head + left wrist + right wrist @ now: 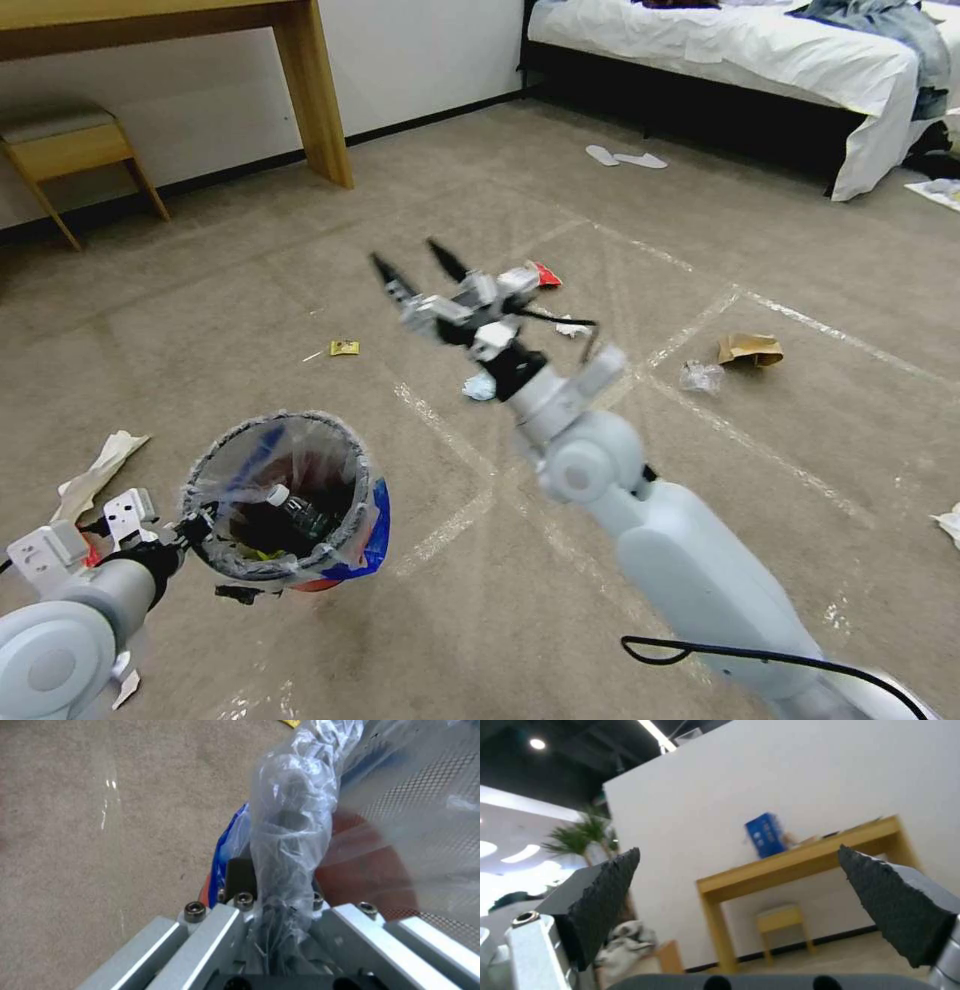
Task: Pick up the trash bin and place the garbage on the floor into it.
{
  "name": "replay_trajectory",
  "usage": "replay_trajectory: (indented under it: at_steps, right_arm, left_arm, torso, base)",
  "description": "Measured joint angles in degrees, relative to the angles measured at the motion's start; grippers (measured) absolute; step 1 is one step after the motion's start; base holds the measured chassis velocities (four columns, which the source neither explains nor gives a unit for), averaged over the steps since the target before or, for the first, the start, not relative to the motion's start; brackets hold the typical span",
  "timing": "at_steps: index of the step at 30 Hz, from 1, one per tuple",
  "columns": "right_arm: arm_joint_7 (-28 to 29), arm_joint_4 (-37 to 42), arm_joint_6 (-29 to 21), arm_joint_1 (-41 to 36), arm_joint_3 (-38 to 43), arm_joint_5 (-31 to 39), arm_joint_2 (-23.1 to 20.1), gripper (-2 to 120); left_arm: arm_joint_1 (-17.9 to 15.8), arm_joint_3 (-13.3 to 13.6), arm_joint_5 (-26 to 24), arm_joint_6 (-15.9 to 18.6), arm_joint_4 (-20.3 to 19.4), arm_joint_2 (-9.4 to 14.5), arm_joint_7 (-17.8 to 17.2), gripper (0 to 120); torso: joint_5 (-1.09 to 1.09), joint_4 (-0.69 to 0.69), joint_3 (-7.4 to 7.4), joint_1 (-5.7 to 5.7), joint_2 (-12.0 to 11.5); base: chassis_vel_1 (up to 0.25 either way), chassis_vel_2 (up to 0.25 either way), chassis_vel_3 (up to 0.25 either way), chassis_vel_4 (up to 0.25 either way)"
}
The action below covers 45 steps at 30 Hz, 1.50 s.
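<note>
Item: the trash bin (275, 500), small and round, lined with crinkled clear plastic, red below with a blue patch. It is hanging clear of the floor (250, 290), near the robot on its left. The left gripper (195, 525) is clamping the rim, jaws closed on wall and liner together; the left wrist view is showing bunched plastic (290, 832) pinched between them. A bottle (290, 505) and dark scraps are lying inside. Judged light but lopsided; held by one edge it is liable to swing or tip, and the slick film is likely to creep in the grip.

Item: the right gripper (410, 262), raised out over the middle of the carpet, pointing toward the wooden desk (310, 90). Its jaws are standing wide apart with nothing between them.

Item: the garbage, scattered.
- Red-and-white crushed carton (530, 277), just beyond the right gripper. Stiffish and flattened; best taken across an edge.
- Pale blue crumpled piece (480, 386), beside the right forearm. Soft, weightless, easy to pinch anywhere.
- Clear crinkled wrapper (700, 376) and brown paper bag (750, 349), near each other on the right. The film is probably slippery; the bag should crush under a pinch at a fold.
- Small yellow wrapper (344, 348), alone on open carpet. Flat, needing a low grip.
- White paper (100, 470), left of the bin. Limp.

Item: white slippers (625, 157), lying near the bed (720, 55). Not litter.
</note>
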Motion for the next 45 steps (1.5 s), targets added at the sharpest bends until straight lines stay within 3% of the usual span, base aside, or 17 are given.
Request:
replay_trajectory:
  at_steps: [12,24,31,33,34,36,37,40,41,43,44,45]
  right_arm:
    - [-1.4,4.8,0.0,-11.2,12.0,-7.6,-2.5,100]
    - [8.1,10.8,-3.2,-26.6,24.6,-14.1,-1.7,100]
    - [17.5,13.9,-6.6,-36.8,31.5,-17.5,0.3,100]
    - [24.4,14.3,-10.2,-40.2,33.4,-18.0,2.2,100]
    - [24.4,14.3,-10.2,-40.2,33.4,-18.0,2.2,100]
    - [34.3,15.3,-15.8,-42.9,34.6,-15.6,3.9,100]
    - [34.3,15.3,-15.8,-42.9,34.6,-15.6,3.9,100]
    - [44.4,16.8,-23.8,-45.4,38.4,-7.7,5.4,100]
    - [44.4,16.8,-23.8,-45.4,38.4,-7.7,5.4,100]
    - [51.1,16.8,-28.9,-45.5,41.5,0.3,4.9,100]
    - [51.1,16.8,-28.9,-45.5,41.5,0.3,4.9,100]
    - [54.9,16.5,-30.7,-45.1,42.9,5.3,4.2,100]
  left_arm:
    - [0.0,0.1,0.5,0.0,0.1,0.1,0.2,1]
    - [0.2,0.1,3.7,0.0,0.1,-0.7,2.4,1]
    - [0.3,0.2,5.4,0.0,0.4,-1.6,3.2,1]
    - [0.3,0.2,5.7,0.0,1.0,-1.7,3.4,1]
    - [0.3,0.2,5.7,0.0,1.0,-1.7,3.4,1]
    - [0.2,0.4,5.9,0.0,1.7,-1.5,3.8,1]
    - [0.2,0.4,5.9,0.0,1.7,-1.5,3.8,1]
    - [-0.2,0.9,6.1,0.0,2.9,-1.2,4.0,1]
    - [-0.2,0.9,6.1,0.0,2.9,-1.2,4.0,1]
    - [-0.7,1.4,6.1,0.0,3.7,-1.1,4.0,1]
    - [-0.7,1.4,6.1,0.0,3.7,-1.1,4.0,1]
    - [-1.0,1.6,6.1,0.0,4.0,-1.0,4.0,1]
  torso:
    - [-0.01,0.01,0.00,0.00,0.0]
    - [0.00,0.00,0.00,0.00,0.0]
    - [-0.01,0.00,-0.01,0.00,0.0]
    - [-0.01,0.00,-0.01,0.00,0.0]
    - [-0.01,0.00,-0.01,0.00,0.0]
    - [-0.01,0.01,-0.01,0.00,0.0]
    - [-0.01,0.01,-0.01,0.00,0.0]
    - [-0.02,0.00,0.00,0.00,0.0]
    - [-0.02,0.00,0.00,0.00,0.0]
    - [-0.01,0.00,0.00,0.00,0.0]
    - [-0.01,0.00,0.00,0.00,0.0]
    - [-0.02,0.00,0.00,0.00,0.0]
  base:
    - [0.000,0.000,0.000,0.000]
    - [0.000,0.000,0.000,0.000]
    - [0.000,0.000,0.000,0.000]
    - [0.000,0.000,0.000,0.000]
    - [0.000,0.000,0.000,0.000]
    - [0.000,0.000,0.000,0.000]
    - [0.000,0.000,0.000,0.000]
    - [0.000,0.000,0.000,0.000]
    - [0.000,0.000,0.000,0.000]
    - [0.000,0.000,0.000,0.000]
    - [0.000,0.000,0.000,0.000]
    - [0.000,0.000,0.000,0.000]
